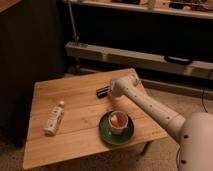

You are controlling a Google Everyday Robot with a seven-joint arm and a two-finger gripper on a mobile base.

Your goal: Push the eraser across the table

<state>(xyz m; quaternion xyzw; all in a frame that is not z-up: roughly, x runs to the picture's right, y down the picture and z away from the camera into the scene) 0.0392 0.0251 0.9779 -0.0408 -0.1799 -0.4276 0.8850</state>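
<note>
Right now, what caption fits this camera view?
Arm's tool at the eraser on the table, near cup and bottle.

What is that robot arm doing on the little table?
It is trying to slide the eraser over the table. Its gripper is down at the eraser's right end, near the table's back part. A cup on a green saucer sits closer to the front, and a small bottle lies on the left.

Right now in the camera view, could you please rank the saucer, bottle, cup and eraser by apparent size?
1. Green saucer.
2. Bottle, lying flat.
3. Cup on the saucer.
4. Eraser, smallest; the gripper sits at its right end.
</note>
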